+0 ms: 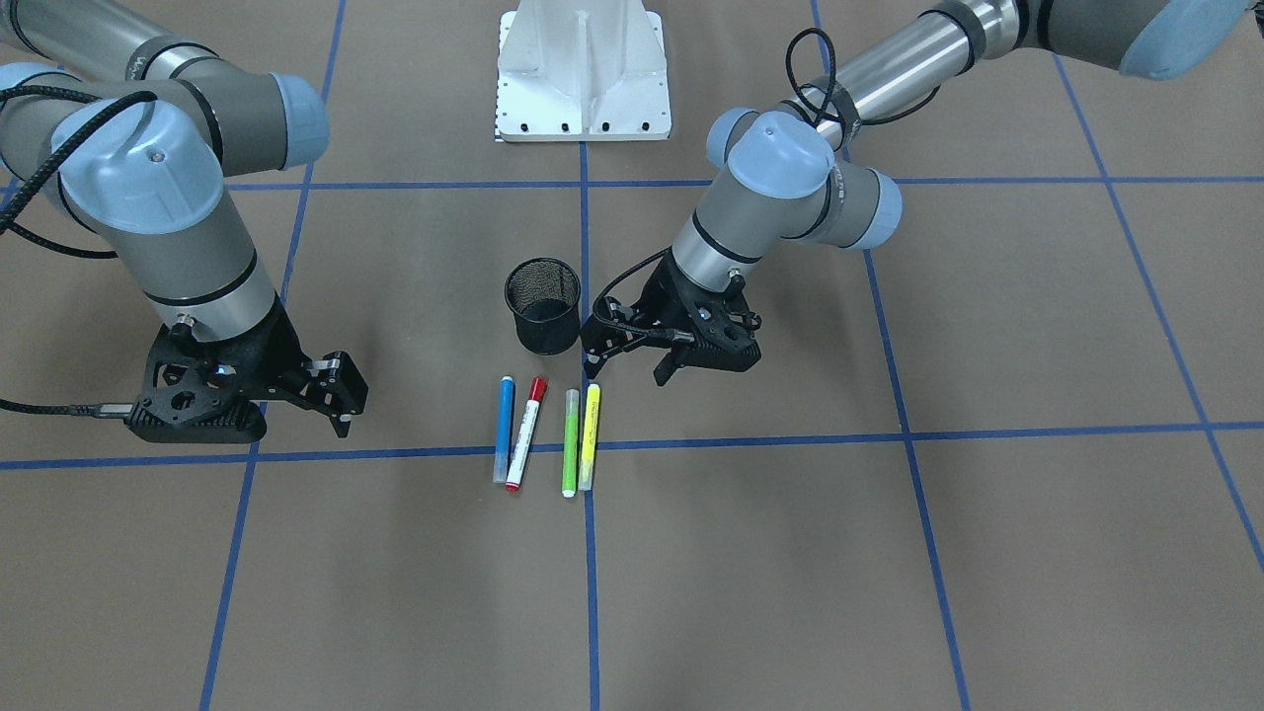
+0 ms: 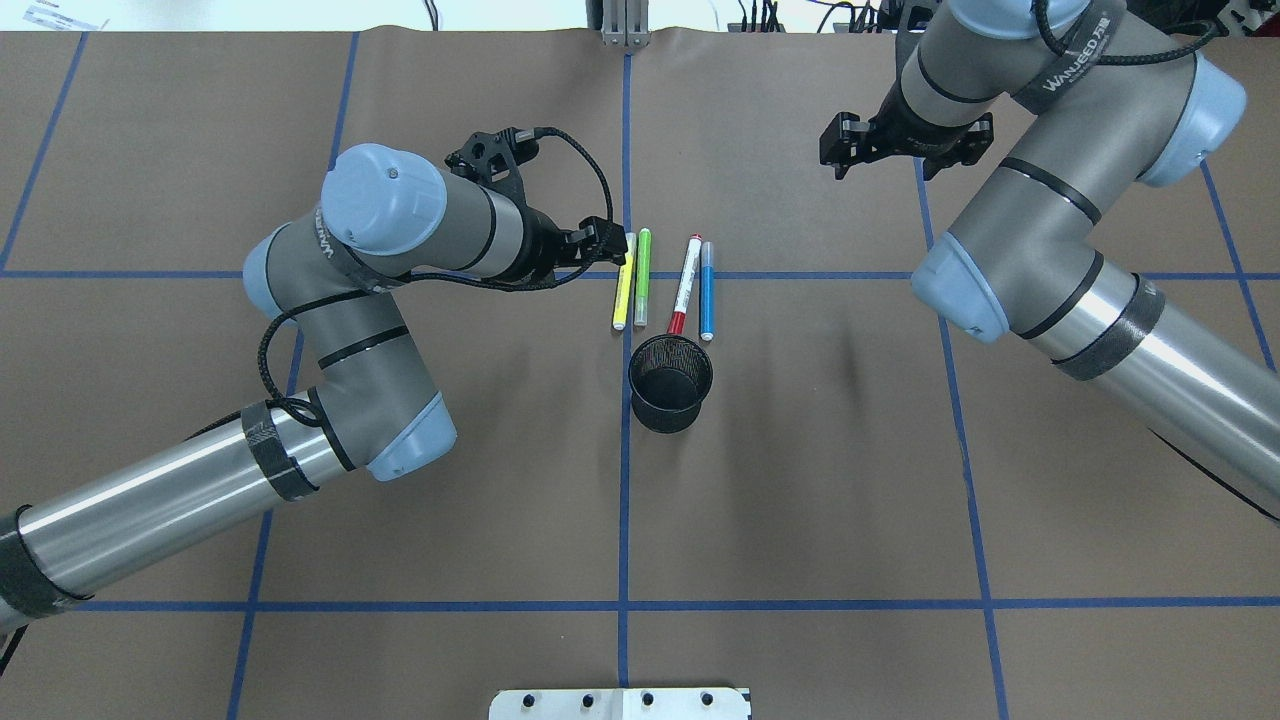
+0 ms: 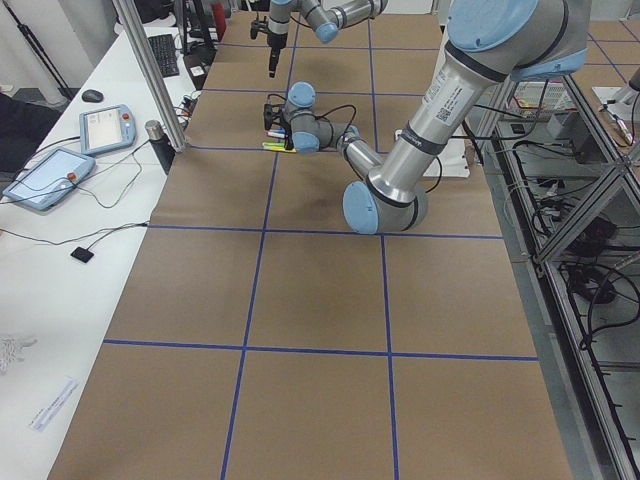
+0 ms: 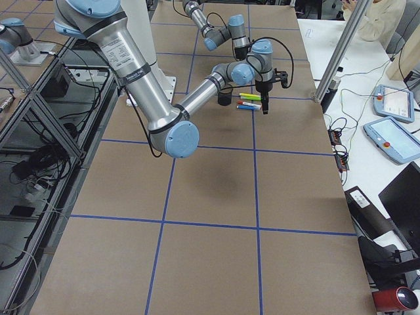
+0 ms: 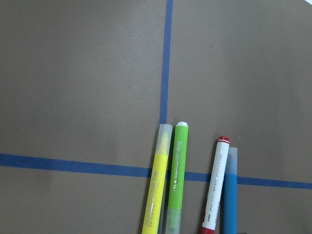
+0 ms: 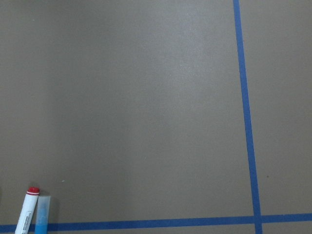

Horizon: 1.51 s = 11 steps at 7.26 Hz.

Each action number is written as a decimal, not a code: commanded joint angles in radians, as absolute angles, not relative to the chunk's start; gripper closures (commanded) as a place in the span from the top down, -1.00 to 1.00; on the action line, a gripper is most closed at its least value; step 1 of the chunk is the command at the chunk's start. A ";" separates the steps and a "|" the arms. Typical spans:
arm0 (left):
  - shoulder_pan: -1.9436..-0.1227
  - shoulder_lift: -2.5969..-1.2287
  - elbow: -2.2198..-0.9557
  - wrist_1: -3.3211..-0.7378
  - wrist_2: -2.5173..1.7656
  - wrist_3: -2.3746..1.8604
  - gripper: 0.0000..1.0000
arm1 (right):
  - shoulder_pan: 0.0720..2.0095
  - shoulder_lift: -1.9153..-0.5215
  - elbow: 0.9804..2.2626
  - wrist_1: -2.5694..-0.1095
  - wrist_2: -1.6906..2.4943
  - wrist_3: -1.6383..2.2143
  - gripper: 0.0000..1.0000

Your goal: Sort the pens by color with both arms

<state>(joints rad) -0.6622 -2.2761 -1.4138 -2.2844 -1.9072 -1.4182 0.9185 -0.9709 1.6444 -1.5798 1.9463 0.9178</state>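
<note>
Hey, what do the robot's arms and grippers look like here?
The left arm and right arm are grey and silver, with light-blue joint caps, black braided cables and white lettering. The left gripper and right gripper are black, two-fingered.

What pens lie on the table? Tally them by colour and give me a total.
blue pen: 1
red-capped white pen: 1
green pen: 1
yellow pen: 1
Total: 4

Blue pen (image 1: 504,429), white pen with red cap (image 1: 525,433), green pen (image 1: 570,442), yellow pen (image 1: 590,436), black mesh cup (image 1: 542,306), brown table (image 1: 1037,326) crossed by blue lines (image 1: 750,440)
</note>
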 commanded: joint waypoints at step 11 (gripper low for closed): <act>-1.633 -1.824 -1.332 -1.878 -2.511 0.152 1.00 | 1.546 -1.253 1.451 -1.552 2.335 -0.013 0.98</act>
